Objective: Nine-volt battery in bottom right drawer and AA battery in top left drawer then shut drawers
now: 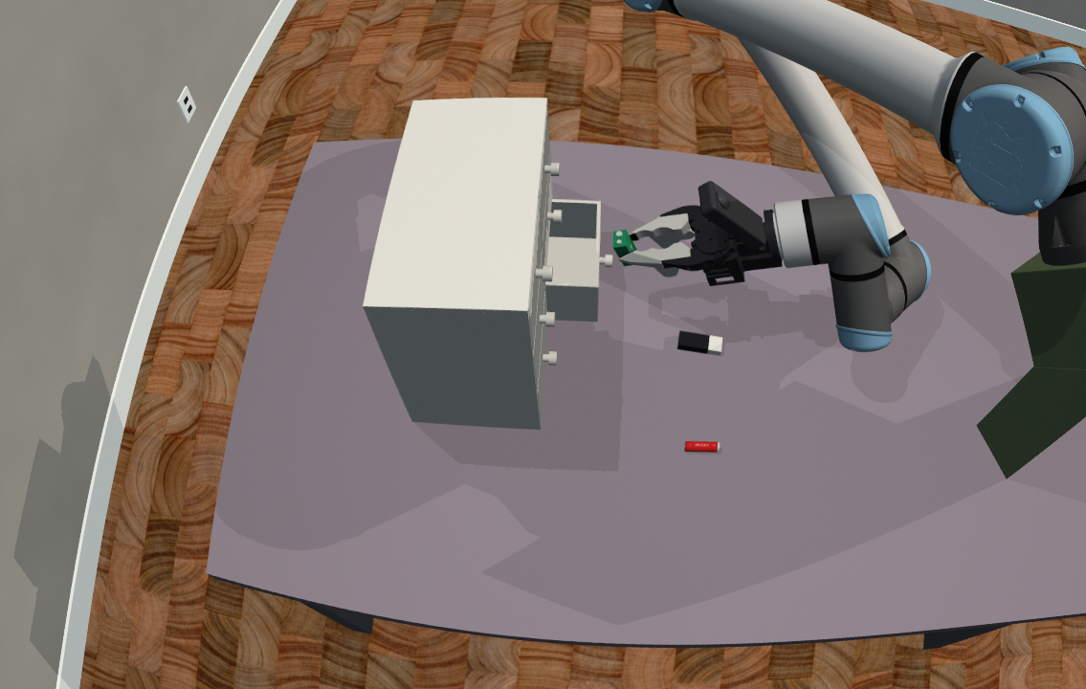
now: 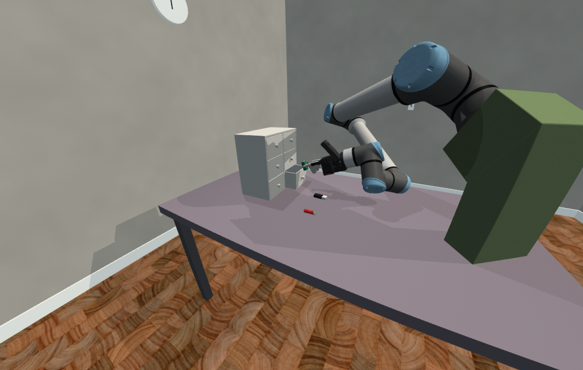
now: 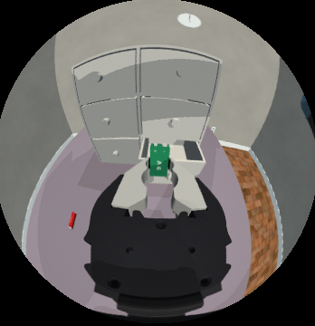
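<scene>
Gripper pinching the green battery just in front of the chest's open bottom-right drawer.

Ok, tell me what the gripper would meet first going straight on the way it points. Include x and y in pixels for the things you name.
Probably the rim or front of the open bottom-right drawer point(image 1: 572, 303) point(image 2: 291, 180) point(image 3: 195, 168), just ahead of the held nine-volt battery point(image 1: 620, 243) point(image 2: 303, 164) point(image 3: 159, 159). Height is hard to judge; if it clears, the middle-right drawer front point(image 2: 286, 161) point(image 3: 194, 119) comes next.

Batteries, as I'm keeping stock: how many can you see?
2: green nine-volt battery between the fingers, red AA battery on the table; shut drawers could hide more.
</scene>
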Robot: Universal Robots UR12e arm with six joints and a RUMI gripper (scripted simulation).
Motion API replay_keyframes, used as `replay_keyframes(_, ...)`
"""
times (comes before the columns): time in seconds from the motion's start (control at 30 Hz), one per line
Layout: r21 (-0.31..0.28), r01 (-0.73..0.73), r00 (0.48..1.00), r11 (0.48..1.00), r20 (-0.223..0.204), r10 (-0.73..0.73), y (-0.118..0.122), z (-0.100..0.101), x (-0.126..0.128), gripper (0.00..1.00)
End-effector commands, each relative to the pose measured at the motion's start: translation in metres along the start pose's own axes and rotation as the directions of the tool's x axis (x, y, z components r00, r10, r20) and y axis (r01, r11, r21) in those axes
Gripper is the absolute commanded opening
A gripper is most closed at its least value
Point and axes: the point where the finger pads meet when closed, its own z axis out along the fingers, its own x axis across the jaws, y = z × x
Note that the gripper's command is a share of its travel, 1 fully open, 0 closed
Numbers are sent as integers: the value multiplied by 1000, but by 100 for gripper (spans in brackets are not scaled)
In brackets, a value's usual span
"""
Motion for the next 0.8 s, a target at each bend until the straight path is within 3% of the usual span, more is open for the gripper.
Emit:
replay_keyframes(0.0, 0, 0, 1000, 1000, 0, 0, -4, 11, 0, 13)
replay_keyframes(0.77, 0, 0, 1000, 1000, 0, 0, -18, 50, 0, 13)
